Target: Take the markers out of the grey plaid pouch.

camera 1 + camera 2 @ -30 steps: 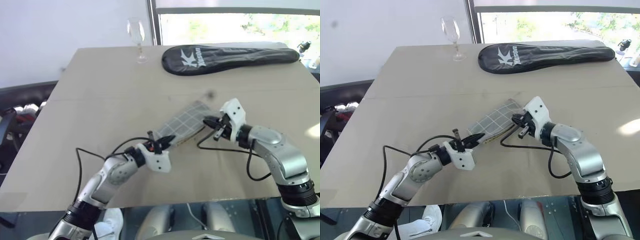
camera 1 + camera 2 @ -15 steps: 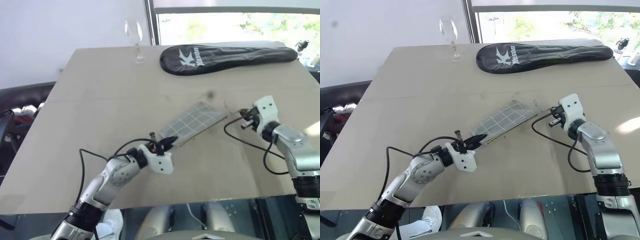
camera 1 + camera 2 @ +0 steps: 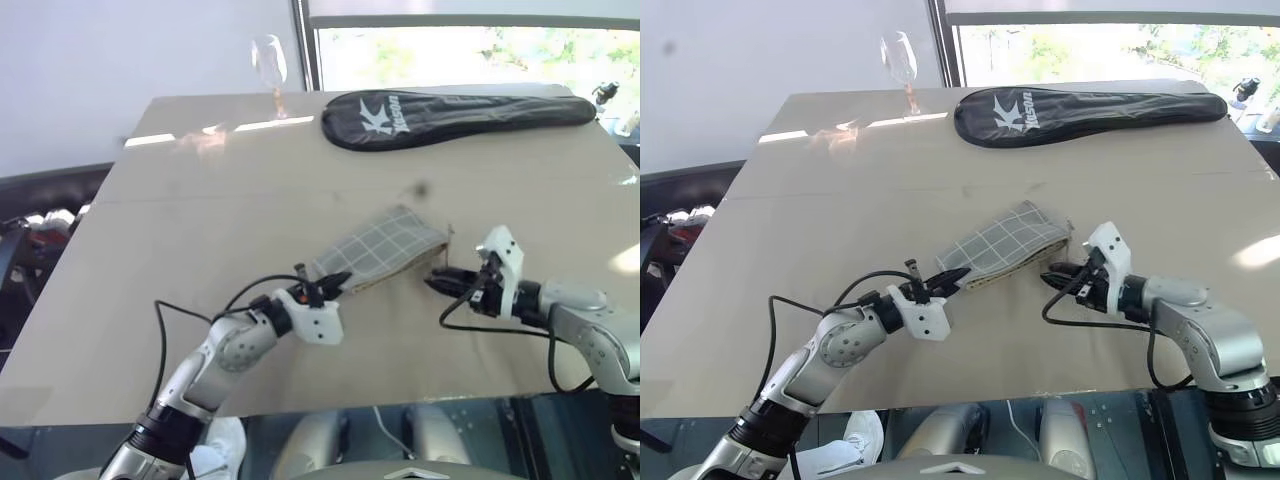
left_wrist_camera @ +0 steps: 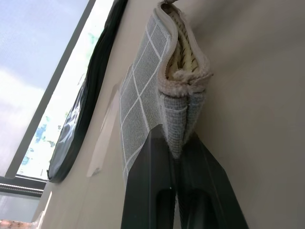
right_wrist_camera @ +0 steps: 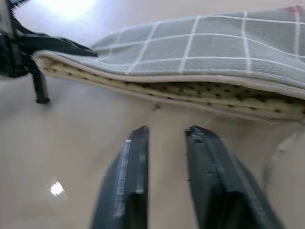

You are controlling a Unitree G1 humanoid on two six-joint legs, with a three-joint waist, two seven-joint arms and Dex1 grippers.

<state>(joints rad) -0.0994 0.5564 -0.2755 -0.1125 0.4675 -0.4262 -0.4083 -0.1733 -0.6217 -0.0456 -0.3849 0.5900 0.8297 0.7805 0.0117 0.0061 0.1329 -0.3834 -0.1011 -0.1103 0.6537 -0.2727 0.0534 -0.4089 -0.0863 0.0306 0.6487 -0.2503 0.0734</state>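
Left gripper pinched tight on near corner of grey plaid pouch, a flat woven fabric case with pale grid lines, lying mid-table, smooth tan board. Long edge gapes, showing yellowish dotted lining. Markers can't be made out. Right gripper, hard black fingers parted a little, empty, low, just beside pouch's open edge, not touching.

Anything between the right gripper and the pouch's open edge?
Nothing: the right wrist view shows bare table between the right gripper and the pouch.
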